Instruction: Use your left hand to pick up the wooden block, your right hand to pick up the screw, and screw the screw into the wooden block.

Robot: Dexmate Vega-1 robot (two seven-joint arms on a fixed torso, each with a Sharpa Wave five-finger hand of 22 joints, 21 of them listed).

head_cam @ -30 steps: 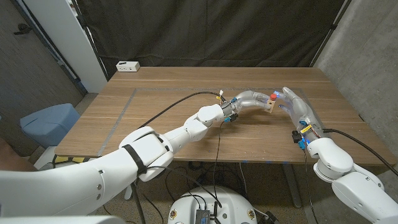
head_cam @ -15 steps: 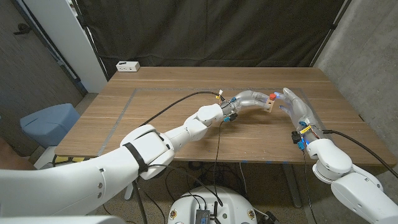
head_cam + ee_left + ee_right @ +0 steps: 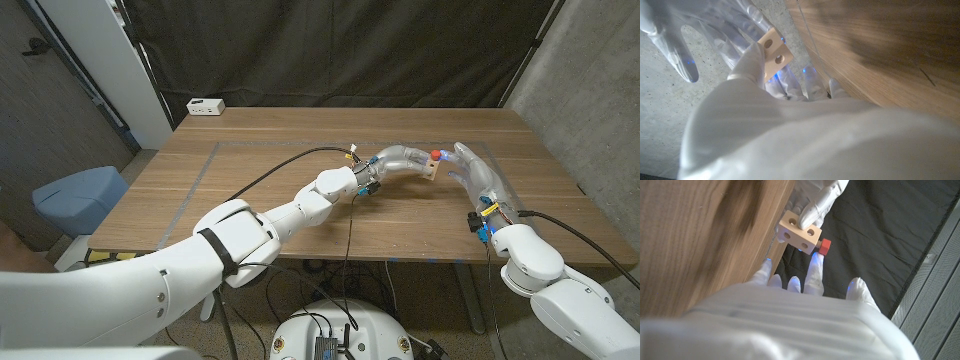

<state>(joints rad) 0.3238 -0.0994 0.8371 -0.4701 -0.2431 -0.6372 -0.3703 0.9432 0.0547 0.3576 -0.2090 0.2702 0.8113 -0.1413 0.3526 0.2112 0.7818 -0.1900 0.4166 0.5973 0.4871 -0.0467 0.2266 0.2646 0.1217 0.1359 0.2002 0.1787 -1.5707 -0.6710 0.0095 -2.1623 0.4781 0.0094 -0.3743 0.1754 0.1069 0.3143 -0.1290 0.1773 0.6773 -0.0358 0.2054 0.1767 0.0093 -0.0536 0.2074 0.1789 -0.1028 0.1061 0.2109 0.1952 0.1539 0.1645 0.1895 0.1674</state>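
My left hand [image 3: 402, 159] holds the pale wooden block [image 3: 431, 169] well above the table, right of its middle, fingers wrapped over it [image 3: 815, 202]. The block [image 3: 773, 50] shows two round holes on one face [image 3: 799, 236]. A red screw head [image 3: 436, 155] sticks out of the block's side [image 3: 824, 245]. My right hand [image 3: 472, 172] stands right beside the block with its fingers stretched out and apart; one fingertip [image 3: 812, 262] reaches up to the screw head, and the thumb [image 3: 856, 287] stays well off it. The right hand's fingers [image 3: 675, 47] loom behind the block in the left wrist view.
A white box [image 3: 205, 105] sits at the far left corner of the wooden table [image 3: 260, 190]. A black cable [image 3: 270, 172] runs along my left arm over the table. Dark curtains hang behind, and a blue bin [image 3: 78, 195] stands left of the table.
My right hand has hardly moved. The left hand and the block have stayed put.
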